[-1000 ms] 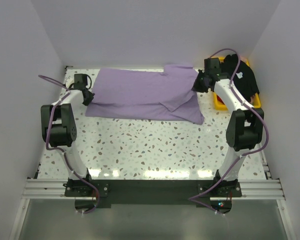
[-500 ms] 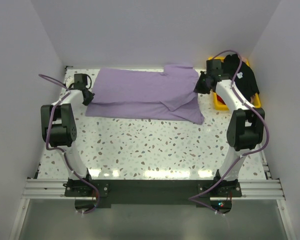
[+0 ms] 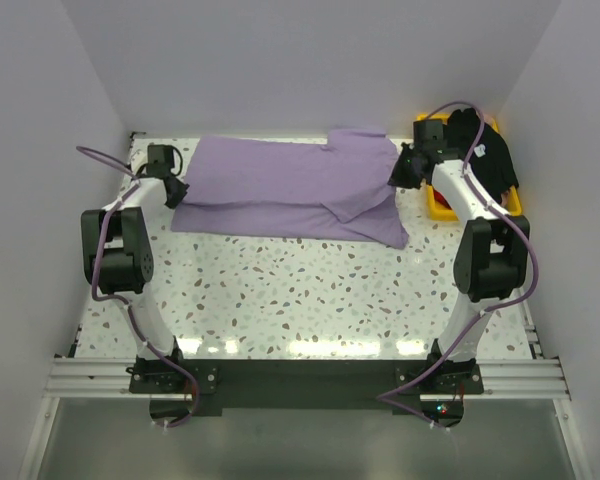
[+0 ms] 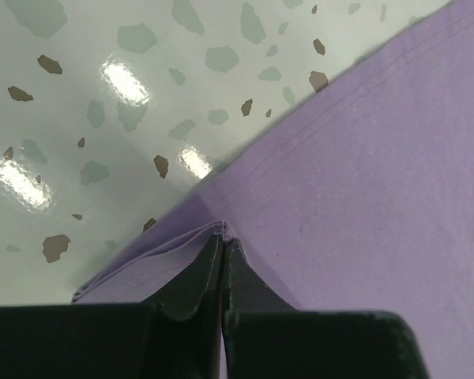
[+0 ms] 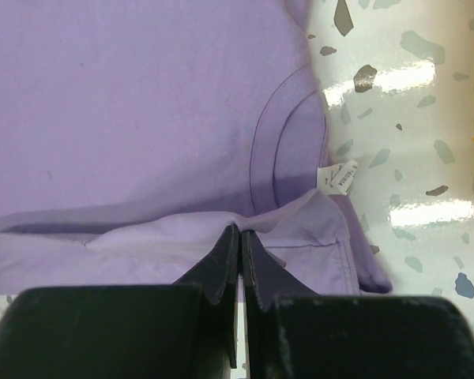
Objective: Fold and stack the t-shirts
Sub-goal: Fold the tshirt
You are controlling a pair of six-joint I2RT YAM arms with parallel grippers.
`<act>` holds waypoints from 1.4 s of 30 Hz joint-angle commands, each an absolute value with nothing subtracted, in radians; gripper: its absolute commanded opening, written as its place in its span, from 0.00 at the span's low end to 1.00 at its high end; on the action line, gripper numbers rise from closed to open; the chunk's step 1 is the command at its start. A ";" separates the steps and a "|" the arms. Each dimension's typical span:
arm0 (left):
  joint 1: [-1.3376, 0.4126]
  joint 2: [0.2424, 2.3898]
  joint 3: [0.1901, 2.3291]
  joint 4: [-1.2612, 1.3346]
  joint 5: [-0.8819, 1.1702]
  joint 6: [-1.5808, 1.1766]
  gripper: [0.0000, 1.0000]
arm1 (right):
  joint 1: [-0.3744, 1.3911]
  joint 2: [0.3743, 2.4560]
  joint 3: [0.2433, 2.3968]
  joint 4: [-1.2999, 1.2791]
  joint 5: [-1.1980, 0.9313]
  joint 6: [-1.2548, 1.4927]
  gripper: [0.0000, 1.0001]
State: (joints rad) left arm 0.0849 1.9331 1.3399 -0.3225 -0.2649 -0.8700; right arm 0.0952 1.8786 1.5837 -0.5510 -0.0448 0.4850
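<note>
The lavender-purple t-shirt lies spread across the far half of the speckled table, its near edge folded up over the body. My left gripper is shut on the shirt's left folded edge. My right gripper is shut on a pinch of cloth near the collar, beside the white neck label. The black t-shirt with a small white mark lies heaped in the yellow basket at the far right.
White walls close in the table on the left, back and right. The yellow basket stands against the right wall just behind my right arm. Bare speckled tabletop lies between the shirt and the arm bases.
The right gripper has moved slightly to the front and to the right. The left gripper has stayed about where it was.
</note>
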 commanded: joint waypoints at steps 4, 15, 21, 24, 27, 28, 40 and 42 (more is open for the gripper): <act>0.097 1.931 1.397 -0.284 -0.253 -0.847 0.01 | 0.078 1.905 1.612 -0.517 -0.052 0.474 0.00; 0.097 1.968 1.407 -0.259 -0.239 -0.838 0.04 | 0.074 1.951 1.637 -0.511 -0.064 0.474 0.00; 0.104 1.965 1.401 -0.232 -0.216 -0.816 0.47 | 0.072 2.017 1.706 -0.515 -0.084 0.469 0.00; 0.107 1.919 1.358 -0.200 -0.210 -0.815 0.67 | 0.071 2.058 1.746 -0.520 -0.094 0.463 0.12; 0.104 1.867 1.295 -0.189 -0.204 -0.825 0.71 | 0.071 2.088 1.790 -0.546 -0.092 0.453 0.33; 0.106 1.840 1.275 -0.189 -0.203 -0.836 0.71 | 0.071 2.089 1.798 -0.569 -0.089 0.449 0.36; 0.106 1.632 0.999 -0.216 -0.273 -0.900 0.66 | 0.075 1.725 1.332 -0.508 0.043 0.512 0.45; 0.104 1.625 0.980 -0.216 -0.276 -0.890 0.66 | 0.075 1.672 1.254 -0.485 0.055 0.520 0.44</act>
State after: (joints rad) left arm 0.0982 1.6703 1.0031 -0.2394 -0.2443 -0.8799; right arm 0.0765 1.7737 1.3369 -0.5339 0.0109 0.4931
